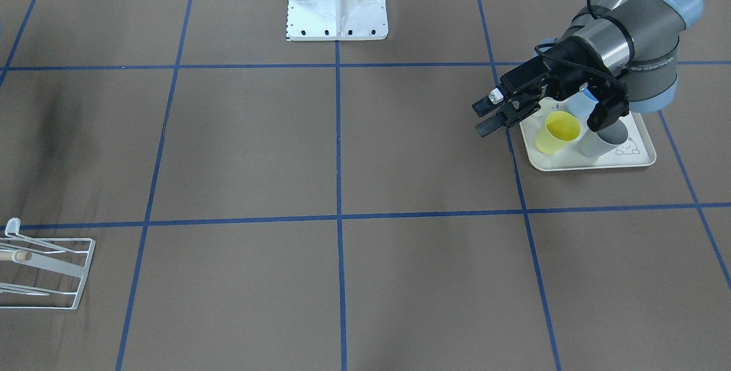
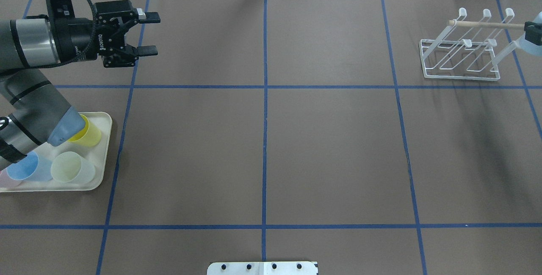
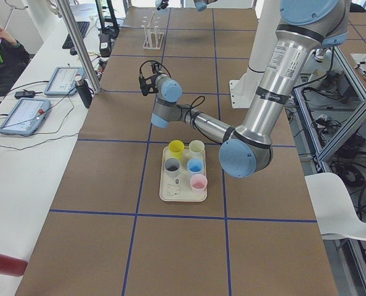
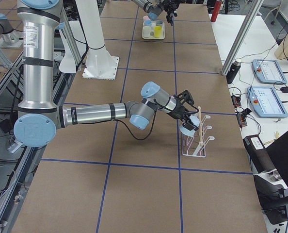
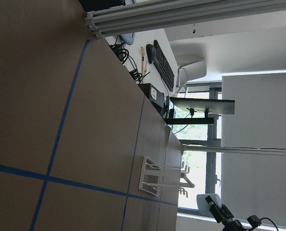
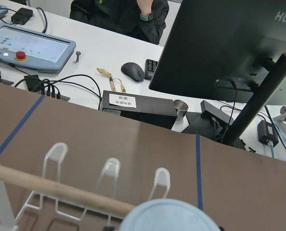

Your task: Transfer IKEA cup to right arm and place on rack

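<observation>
A pale blue IKEA cup (image 2: 532,45) hangs at the right end of the rack's wooden rod, with my right gripper (image 4: 188,122) shut on it. From the right wrist view the cup (image 6: 169,216) fills the bottom edge and hides the rod's tip. The white wire rack (image 2: 459,61) stands far right on the table, seen also as the rack (image 1: 45,271) at the lower left in the front view. My left gripper (image 2: 148,32) hovers open and empty above the far left of the table, beyond the tray.
A cream tray (image 2: 102,169) at the left holds a yellow cup (image 2: 91,134), a blue one (image 2: 25,168) and a pale green one (image 2: 72,168); the left arm's elbow hangs over it. The white robot base (image 1: 337,0) stands at the middle of the table's edge. A person sits behind the rack side.
</observation>
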Motion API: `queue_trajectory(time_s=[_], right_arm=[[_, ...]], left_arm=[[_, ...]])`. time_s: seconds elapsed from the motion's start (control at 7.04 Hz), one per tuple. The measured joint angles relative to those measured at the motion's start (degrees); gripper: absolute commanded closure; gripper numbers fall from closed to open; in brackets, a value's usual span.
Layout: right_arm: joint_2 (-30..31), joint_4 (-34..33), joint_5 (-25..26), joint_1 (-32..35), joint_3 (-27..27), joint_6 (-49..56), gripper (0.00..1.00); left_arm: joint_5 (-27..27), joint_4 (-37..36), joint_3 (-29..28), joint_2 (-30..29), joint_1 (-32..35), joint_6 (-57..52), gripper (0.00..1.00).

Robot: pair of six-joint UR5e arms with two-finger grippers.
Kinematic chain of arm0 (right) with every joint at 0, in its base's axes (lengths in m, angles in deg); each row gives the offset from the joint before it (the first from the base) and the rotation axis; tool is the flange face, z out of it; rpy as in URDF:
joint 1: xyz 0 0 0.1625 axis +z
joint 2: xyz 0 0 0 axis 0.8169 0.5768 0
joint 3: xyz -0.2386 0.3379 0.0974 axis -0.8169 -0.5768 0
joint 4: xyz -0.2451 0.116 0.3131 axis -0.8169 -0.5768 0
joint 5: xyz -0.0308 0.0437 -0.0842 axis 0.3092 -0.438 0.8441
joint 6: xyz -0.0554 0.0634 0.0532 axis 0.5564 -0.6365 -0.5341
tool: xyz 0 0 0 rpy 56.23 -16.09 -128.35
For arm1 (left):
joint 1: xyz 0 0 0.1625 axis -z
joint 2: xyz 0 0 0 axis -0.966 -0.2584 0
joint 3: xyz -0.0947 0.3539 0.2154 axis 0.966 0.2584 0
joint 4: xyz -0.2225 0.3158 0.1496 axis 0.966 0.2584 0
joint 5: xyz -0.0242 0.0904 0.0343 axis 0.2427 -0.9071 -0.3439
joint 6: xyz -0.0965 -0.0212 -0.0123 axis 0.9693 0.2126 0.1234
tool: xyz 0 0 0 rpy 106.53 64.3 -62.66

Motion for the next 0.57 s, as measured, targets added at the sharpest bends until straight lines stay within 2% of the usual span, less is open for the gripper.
queue_trajectory(time_s=[0.57], right_arm=[[-2.55, 0.0, 0.31, -0.45, -1.94, 0.33, 1.0]], left_arm=[[-0.21, 0.0, -0.4, 0.05, -0.17, -0.01, 0.0]])
